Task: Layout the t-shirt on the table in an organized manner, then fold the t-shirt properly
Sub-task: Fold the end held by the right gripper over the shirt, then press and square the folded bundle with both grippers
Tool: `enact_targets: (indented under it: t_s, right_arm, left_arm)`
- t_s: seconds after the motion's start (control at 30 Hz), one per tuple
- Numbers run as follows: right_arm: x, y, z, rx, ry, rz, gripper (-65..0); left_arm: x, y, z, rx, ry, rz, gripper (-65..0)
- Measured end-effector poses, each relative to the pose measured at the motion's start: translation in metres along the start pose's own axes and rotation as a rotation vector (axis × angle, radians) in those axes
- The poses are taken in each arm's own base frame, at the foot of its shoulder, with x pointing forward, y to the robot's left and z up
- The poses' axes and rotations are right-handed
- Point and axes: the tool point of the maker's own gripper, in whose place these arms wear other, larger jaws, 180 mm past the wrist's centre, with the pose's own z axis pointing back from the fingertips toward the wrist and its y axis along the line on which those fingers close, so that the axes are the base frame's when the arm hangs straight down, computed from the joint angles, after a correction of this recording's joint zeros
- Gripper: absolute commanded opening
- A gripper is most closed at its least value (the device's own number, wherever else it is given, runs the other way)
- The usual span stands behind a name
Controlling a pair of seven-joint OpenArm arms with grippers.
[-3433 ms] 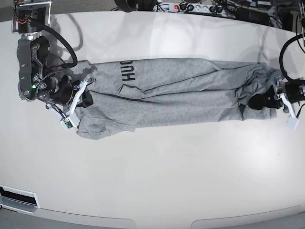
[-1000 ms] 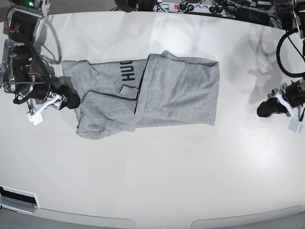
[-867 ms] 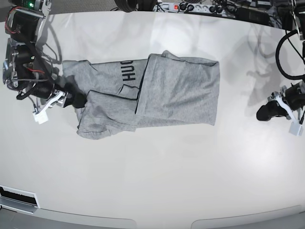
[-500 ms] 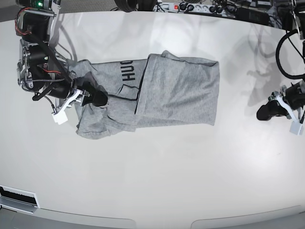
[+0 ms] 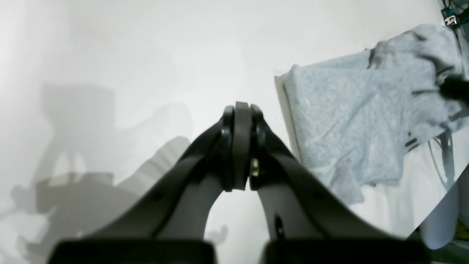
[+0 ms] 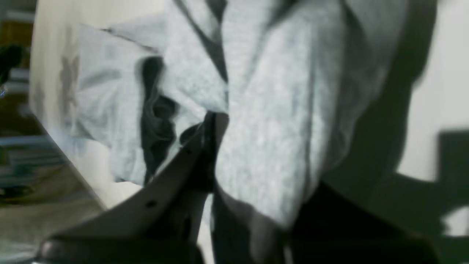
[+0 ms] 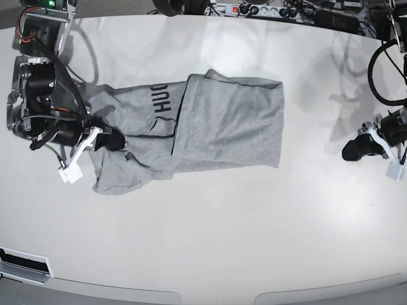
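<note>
While the right gripper (image 7: 109,140) is pinching a bunched sleeve end of the heather-grey soft knit t-shirt (image 7: 210,124) w/ black block lettering, lying half-folded on the glossy white counter (image 7: 210,235), the left gripper (image 7: 353,149) is sitting pressed together on nothing, well apart. Risk: pulling w/ one end unheld is prob dragging the whole shirt, wrecking the fold

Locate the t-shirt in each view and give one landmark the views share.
Base: t-shirt left of center, on the table.
Left wrist: upper right, beyond the shut left hand.
Right wrist: fills the middle, pinched by the right hand.
Shared landmark: the shirt's dark hem line.
</note>
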Motion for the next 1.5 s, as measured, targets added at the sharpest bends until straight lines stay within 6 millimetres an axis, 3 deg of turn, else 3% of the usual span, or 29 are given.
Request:
enact_targets:
  t_s: [0.17, 0.27, 0.33, 0.47, 0.67, 0.77, 0.8, 0.9, 0.93, 0.97, 1.07, 1.17, 1.23, 1.33, 1.43, 1.5]
  right_arm:
    - [0.019, -0.010, 0.054, -0.224, -0.047, 0.182, -65.0]
    - [0.036, 0.005, 0.079, -0.274, -0.117, 0.261, -65.0]
    - [0.045, 0.028, 0.084, -0.246, -0.166, 0.304, -65.0]
    - [0.042, 0.086, 0.062, -0.078, -0.219, 0.320, -65.0]
    - [0.025, 0.147, 0.008, 0.042, -0.146, 0.396, -65.0]
    - [0.030, 0.178, -0.008, 0.091, -0.184, 0.454, -65.0]
    - [0.031, 0.187, -0.012, 0.102, -0.194, 0.459, -57.4]
    - [0.033, 0.211, -0.021, 0.141, -0.221, 0.509, -22.4]
    - [0.033, 0.223, -0.022, 0.185, -0.227, 0.515, -14.6]
    - [0.034, 0.233, -0.022, 0.220, -0.226, 0.529, -11.9]
    - [0.048, 0.259, -0.015, 0.279, -0.268, 0.630, -12.7]
    - [0.064, 0.250, -0.015, 0.212, -0.281, 0.693, -14.4]
    - [0.070, 0.235, -0.016, 0.131, -0.264, 0.725, -27.2]
    - [0.080, 0.220, -0.018, 0.066, -0.261, 0.727, -62.7]
    - [0.085, 0.198, -0.024, 0.023, -0.249, 0.755, -65.0]
    - [0.083, 0.174, -0.036, -0.008, -0.202, 0.737, -65.0]
  left_arm:
    - [-0.001, 0.001, 0.000, 0.004, 0.005, -0.003, -65.0]
    - [-0.001, 0.000, 0.000, 0.002, 0.003, -0.002, -65.0]
    - [-0.001, 0.000, 0.000, 0.002, 0.004, -0.001, -65.0]
    - [-0.001, 0.000, 0.000, 0.002, 0.003, -0.001, -65.0]
    - [-0.001, 0.000, 0.000, 0.002, 0.003, -0.001, -65.0]
    - [0.000, 0.000, 0.000, 0.002, 0.002, -0.001, -65.0]
    - [0.000, 0.000, 0.000, 0.002, 0.002, -0.001, -65.0]
    - [-0.001, 0.000, 0.000, 0.001, 0.002, -0.001, -65.0]
    - [0.000, 0.000, 0.000, -0.001, -0.001, 0.001, -65.0]
    - [0.002, -0.002, 0.000, -0.012, -0.012, 0.011, -65.0]
    - [0.011, -0.007, 0.002, -0.048, -0.050, 0.041, -65.0]
    - [0.010, -0.011, 0.006, -0.079, -0.023, 0.060, -65.0]
    - [0.009, -0.019, 0.007, -0.120, -0.010, 0.083, -65.0]
    - [0.009, -0.039, 0.005, -0.193, 0.014, 0.076, -65.0]
    - [0.017, -0.064, 0.003, -0.244, 0.035, -0.008, -65.0]
    - [0.017, -0.092, -0.003, -0.299, 0.057, -0.082, -65.0]
